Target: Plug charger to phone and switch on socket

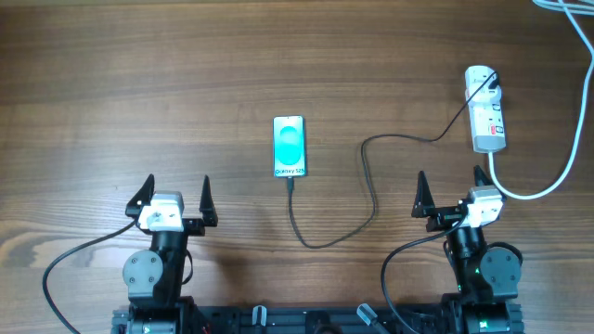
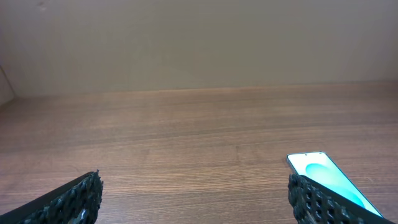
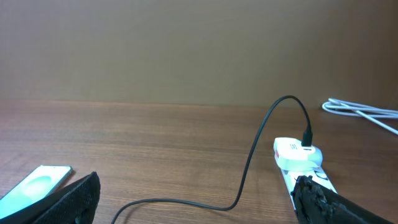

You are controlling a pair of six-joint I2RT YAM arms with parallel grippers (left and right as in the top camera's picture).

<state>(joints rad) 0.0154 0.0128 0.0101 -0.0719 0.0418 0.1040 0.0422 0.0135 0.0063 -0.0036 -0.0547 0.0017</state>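
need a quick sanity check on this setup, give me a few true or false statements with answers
1. The phone lies screen up. True.
2. The left jaws hold the charger. False: they are open and empty.
3. The charger's plug sits in the socket. True.
4. The socket lies on the left arm's side. False: it lies on the right arm's side.
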